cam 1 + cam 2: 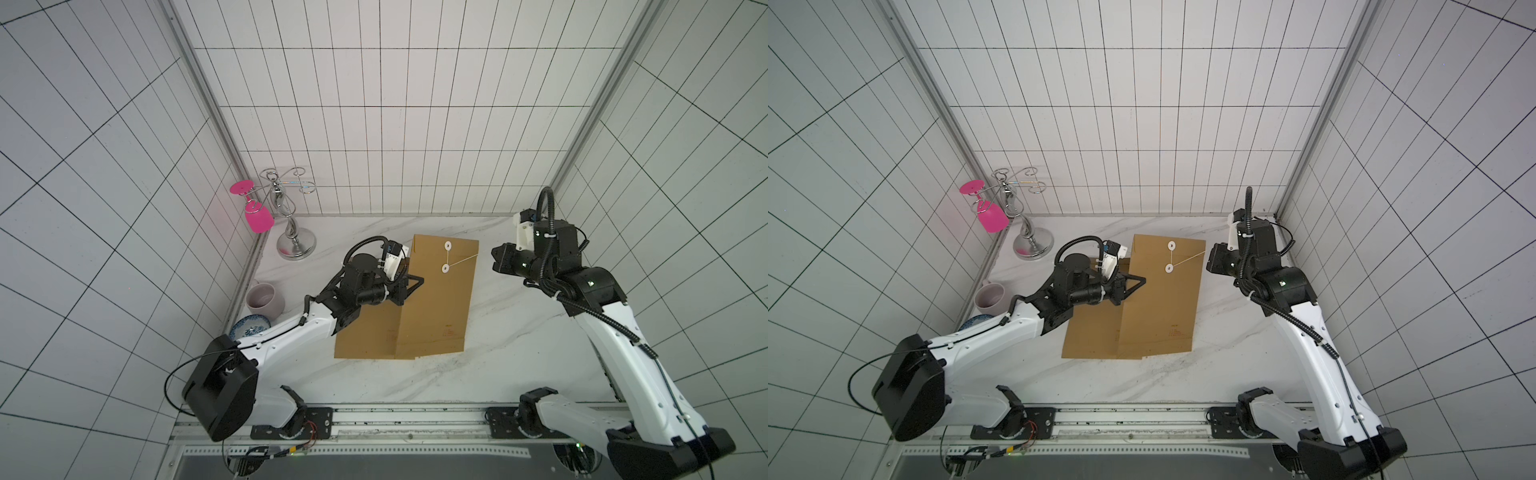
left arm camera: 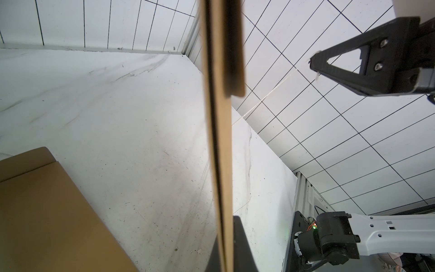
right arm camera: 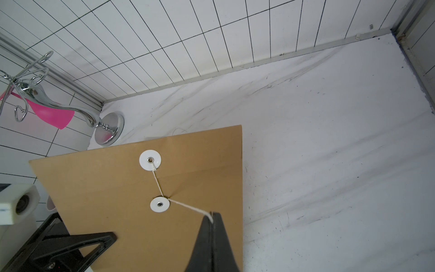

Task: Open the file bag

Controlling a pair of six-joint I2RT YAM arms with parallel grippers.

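Observation:
The brown paper file bag (image 1: pixel 440 307) (image 1: pixel 1163 307) is lifted off the marble table, and the left wrist view sees it edge-on (image 2: pixel 221 141). My left gripper (image 1: pixel 420 281) (image 1: pixel 1143 281) (image 2: pixel 226 247) is shut on its left edge. Two white discs (image 3: pixel 150 160) (image 3: pixel 159 204) sit near the bag's top, and a white string (image 1: pixel 461 262) (image 3: pixel 188 207) runs from the upper disc past the lower one, then tight to the right. My right gripper (image 1: pixel 493 253) (image 1: pixel 1209 258) (image 3: pixel 213 215) (image 2: pixel 313 63) is shut on the string's end, just over the bag's right edge.
A second brown paper bag (image 1: pixel 365 332) (image 2: pixel 47 212) lies flat on the table under my left arm. A chrome glass rack (image 1: pixel 291 216) with a hanging pink glass (image 1: pixel 258 218) stands at the back left. A mug (image 1: pixel 264 299) and a blue bowl (image 1: pixel 249 326) sit along the left wall.

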